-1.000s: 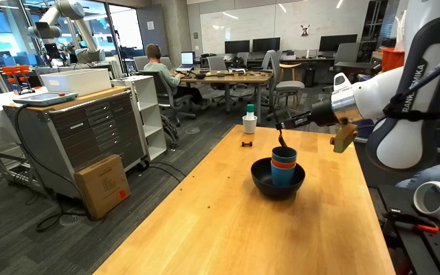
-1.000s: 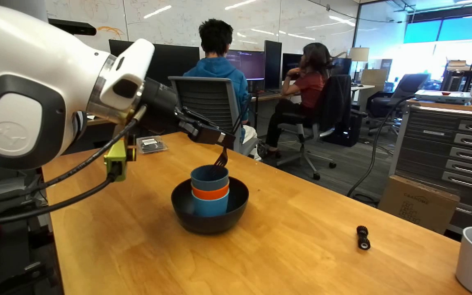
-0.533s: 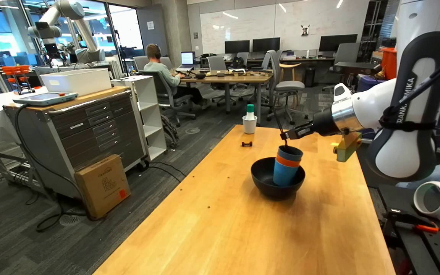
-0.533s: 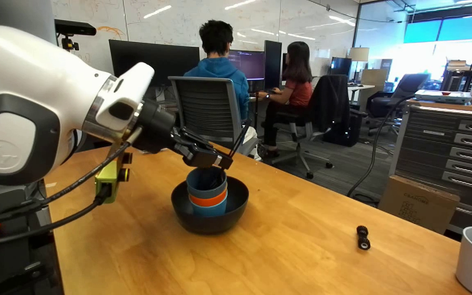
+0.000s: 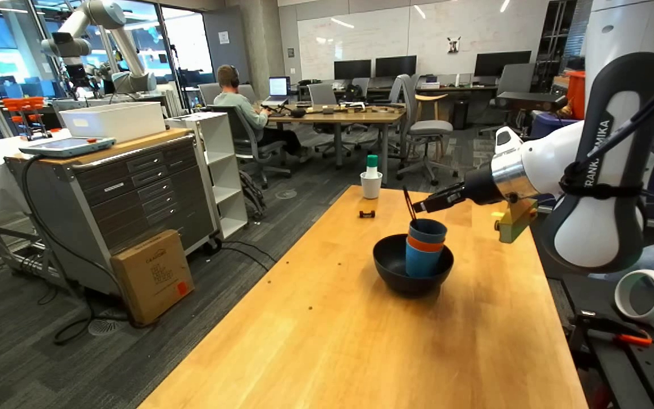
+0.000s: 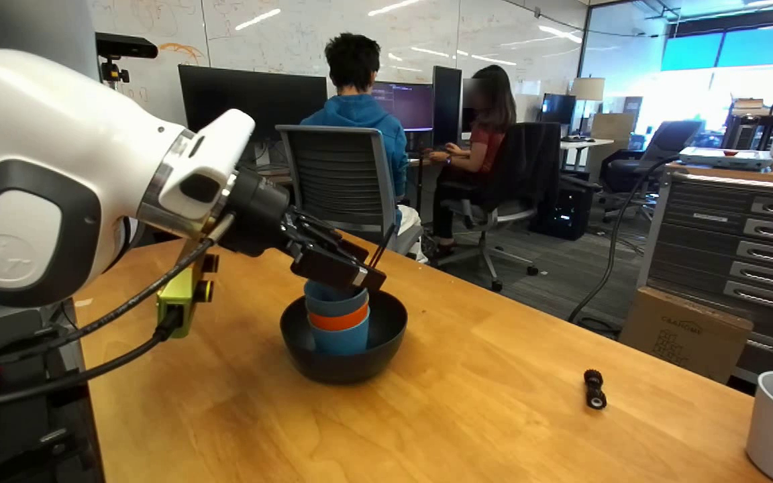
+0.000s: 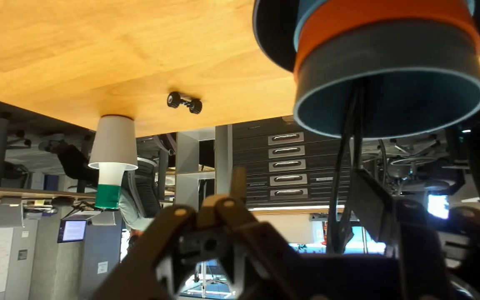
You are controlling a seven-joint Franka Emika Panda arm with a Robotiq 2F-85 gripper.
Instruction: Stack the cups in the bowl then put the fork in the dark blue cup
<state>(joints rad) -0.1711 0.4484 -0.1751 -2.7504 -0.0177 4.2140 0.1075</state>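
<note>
My gripper (image 7: pixel 300 179) stands open just above the stack, its fingers apart with a gap beside the fork. The dark fork (image 5: pixel 409 203) rests in the dark blue cup (image 6: pixel 336 303), handle leaning out past the rim; its lower end is hidden inside. In both exterior views the orange cup (image 5: pixel 425 245) shows as a band below the dark blue one, and the light blue cup (image 5: pixel 420 264) is at the bottom. All three stand nested in the black bowl (image 6: pixel 386 345) on the table. One finger covers part of the top rim in an exterior view.
A white cup (image 5: pixel 370 187) holding a green-capped bottle (image 7: pixel 108 189) is near the table's corner. A small black wheeled axle (image 6: pixel 594 389) lies on the wooden table (image 5: pixel 304 341), between that cup and the bowl.
My gripper came down toward the cups and its jaws have parted, letting go of the fork, which now leans in the top cup. The stack tilted half a second ago and has nearly straightened.
</note>
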